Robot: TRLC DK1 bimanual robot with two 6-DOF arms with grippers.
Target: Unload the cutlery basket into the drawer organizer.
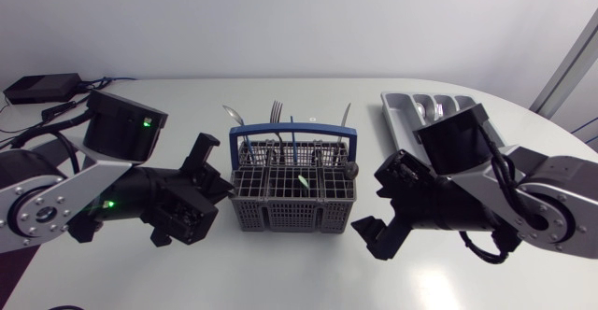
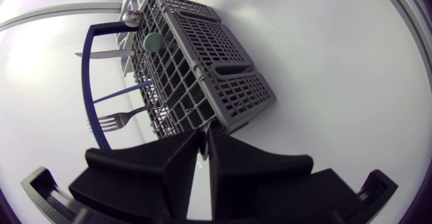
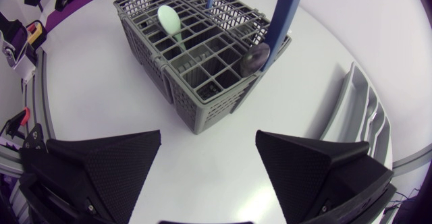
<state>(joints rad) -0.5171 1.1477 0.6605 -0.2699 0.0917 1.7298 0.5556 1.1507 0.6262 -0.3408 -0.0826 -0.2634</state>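
Note:
A grey cutlery basket (image 1: 292, 196) with a blue handle (image 1: 291, 138) stands mid-table, holding forks (image 1: 276, 114), knives and spoons upright. The grey drawer organizer (image 1: 397, 109) lies behind my right arm, with some cutlery in it. My left gripper (image 1: 211, 172) is by the basket's left end. In the left wrist view its fingers (image 2: 182, 158) stand almost together, a thin slit between them and a small piece of shiny metal seen in it, just short of the basket's corner (image 2: 233, 113). My right gripper (image 3: 209, 140) is wide open and empty, off the basket's (image 3: 196, 62) right front corner.
A pale green spoon (image 3: 169, 18) and a dark round spoon (image 3: 255, 59) stick out of the basket. A fork (image 2: 118, 119) and a knife (image 2: 104, 53) point away from it. A black box (image 1: 42, 88) with cables sits at the far left.

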